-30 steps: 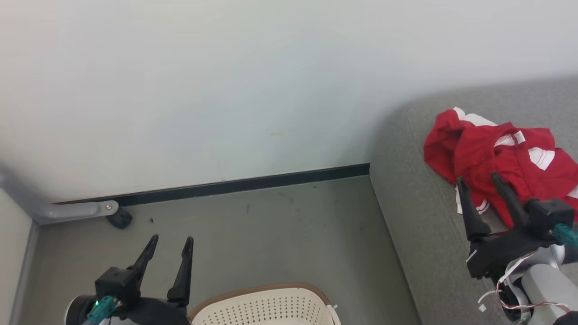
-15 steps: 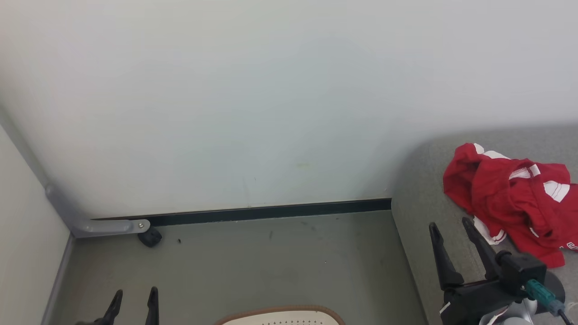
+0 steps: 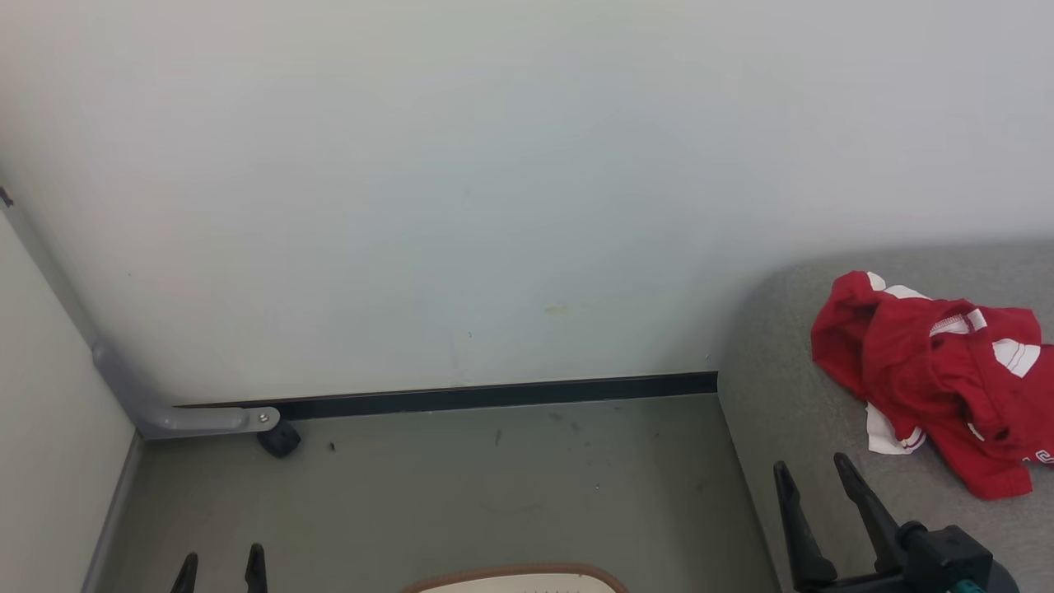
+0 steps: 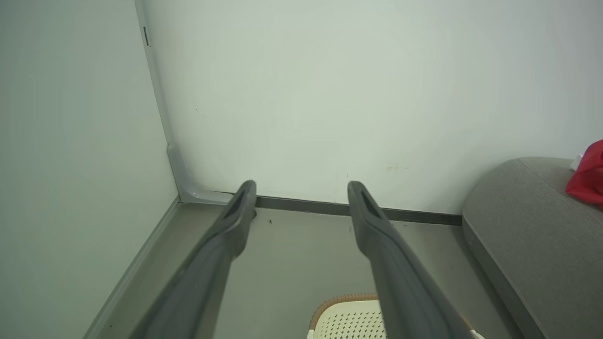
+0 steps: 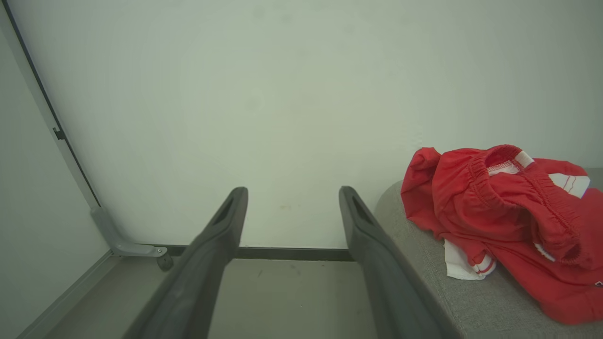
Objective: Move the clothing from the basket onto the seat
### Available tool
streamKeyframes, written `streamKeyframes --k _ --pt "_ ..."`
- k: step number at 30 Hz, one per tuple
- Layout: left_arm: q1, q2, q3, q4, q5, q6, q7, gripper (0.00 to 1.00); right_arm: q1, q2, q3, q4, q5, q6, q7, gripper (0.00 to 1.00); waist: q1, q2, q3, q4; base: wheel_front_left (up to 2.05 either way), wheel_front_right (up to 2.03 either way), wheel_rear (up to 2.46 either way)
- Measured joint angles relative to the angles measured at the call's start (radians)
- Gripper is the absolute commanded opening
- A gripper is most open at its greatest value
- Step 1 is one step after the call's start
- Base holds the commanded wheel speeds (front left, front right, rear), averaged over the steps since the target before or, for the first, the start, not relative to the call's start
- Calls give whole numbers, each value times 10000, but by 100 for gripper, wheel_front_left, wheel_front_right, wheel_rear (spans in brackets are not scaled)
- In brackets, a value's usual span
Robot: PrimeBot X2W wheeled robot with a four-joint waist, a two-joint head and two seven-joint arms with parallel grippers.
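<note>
Hovering low in the head view, my left jaws are spread wide and empty, with only the dark fingertips [image 3: 255, 567] poking up at the lower left. Just to their right comes the round cream-white perforated plastic basket with its brown rim [image 3: 510, 570]. I see only a sliver of it here. The left wrist view catches its holed wall [image 4: 348, 322] under my right-hand finger, and I cannot tell what is inside. Over on the lower right, my right jaws are wide too, long black fingers [image 3: 863, 509] gripping nothing, raised over the near edge of the seat.

Dull grey-green floor [image 3: 494, 494] runs out ahead of the basket. Beside it on the right rises the big grey woven-fabric sofa seat with its rounded corner [image 3: 782, 412]. And there is the clothing: a crumpled heap of bright red sportswear with white trim [image 3: 930, 379], lying on that seat beyond my right fingers and clear of them. The right wrist view shows it best, an elastic waistband gaping on top [image 5: 499, 202] and a white striped hem spilling onto the cushion.

Farther back on the left, a grey metal bracket [image 3: 189, 420] meets a small black caster [image 3: 280, 439]. A black skirting strip [image 3: 494, 397] lines the foot of the plain pale wall [image 3: 494, 206].
</note>
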Motion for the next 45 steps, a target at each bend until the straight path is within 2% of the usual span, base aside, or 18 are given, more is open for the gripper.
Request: streamKeyframes --k 18,34,35,45 --pt "116 -535 650 -621 813 10 -2 100 749 545 -489 -470 -376 -81 0 100 0 1 230 -90 0 0 0" --pt "23 -642 673 -869 1260 10 -2 100 790 788 -721 -512 -598 -90 0 100 0 0 372 -113 0 0 0" --pt "35 -658 673 -846 1256 8 0 0 793 800 -717 -481 -606 -88 0 0 0 0 379 -109 0 0 0" --pt "443 -966 616 -226 984 -92 165 0 1203 1007 -771 161 -309 -13 109 0 0 1 390 -107 0 0 0"
